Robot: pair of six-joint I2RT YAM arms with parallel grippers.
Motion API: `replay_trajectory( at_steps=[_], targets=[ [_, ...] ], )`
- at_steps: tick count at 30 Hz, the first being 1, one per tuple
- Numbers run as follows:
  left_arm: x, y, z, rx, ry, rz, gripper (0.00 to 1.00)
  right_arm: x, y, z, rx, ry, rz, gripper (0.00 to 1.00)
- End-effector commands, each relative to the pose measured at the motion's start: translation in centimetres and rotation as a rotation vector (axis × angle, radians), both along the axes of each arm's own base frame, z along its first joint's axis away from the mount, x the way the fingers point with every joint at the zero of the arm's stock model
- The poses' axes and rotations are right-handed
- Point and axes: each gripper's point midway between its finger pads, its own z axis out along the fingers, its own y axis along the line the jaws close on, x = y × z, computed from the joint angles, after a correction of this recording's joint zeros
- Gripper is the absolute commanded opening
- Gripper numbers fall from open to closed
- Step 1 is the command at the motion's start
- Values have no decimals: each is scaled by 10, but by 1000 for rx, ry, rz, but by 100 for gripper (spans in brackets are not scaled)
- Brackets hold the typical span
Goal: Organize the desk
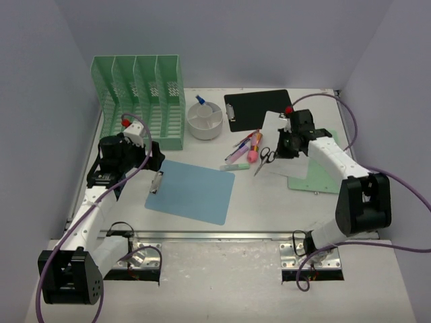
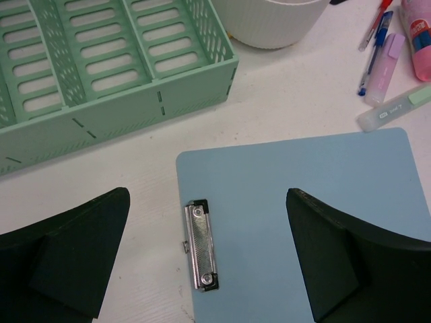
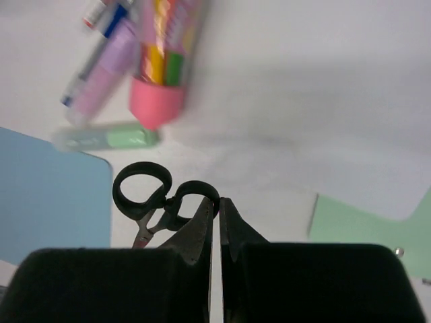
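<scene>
Left tool [image 2: 207,215] spread over blue clipboard [image 2: 303,175] edge; right tool [image 3: 219,210] pressed together on scissors [image 3: 167,202]

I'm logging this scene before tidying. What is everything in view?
desk: one, white, under everything
file rack: one, mint green, back left
caddy: one, white, round, right of rack
black clipboard: one, back centre
blue clipboard: one, centre
green clipboard: one, under right arm
paper: one, white, by black clipboard
scissors: one, black handles, centre right
pens: several, mixed colours, left of scissors
left gripper: open, above blue clipboard's clip
right gripper: shut, at scissors' handles
</scene>
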Motion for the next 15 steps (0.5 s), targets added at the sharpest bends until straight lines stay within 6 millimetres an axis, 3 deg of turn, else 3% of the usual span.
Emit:
replay_trajectory(
  at_steps=[1, 4, 5, 11, 12, 13, 15],
  targets=[
    [9, -6, 29, -44, -60, -17, 100, 62, 25, 82, 39, -354, 129, 1],
    [10, -8, 33, -53, -65, -19, 100, 93, 36, 123, -28, -553, 195, 1],
    [10, -8, 35, -56, -67, -19, 100, 109, 40, 146, -54, -650, 211, 1],
    [11, -10, 38, -62, -68, -30, 100, 155, 76, 215, -104, -939, 273, 1],
    [11, -10, 37, -60, -67, -31, 100, 162, 83, 213, -110, -954, 291, 1],
    [12, -9, 36, -58, -66, -29, 100, 169, 93, 231, -113, -1027, 291, 1],
    [12, -10, 36, -57, -64, -31, 100, 179, 110, 233, -148, -1079, 320, 1]
  ],
)
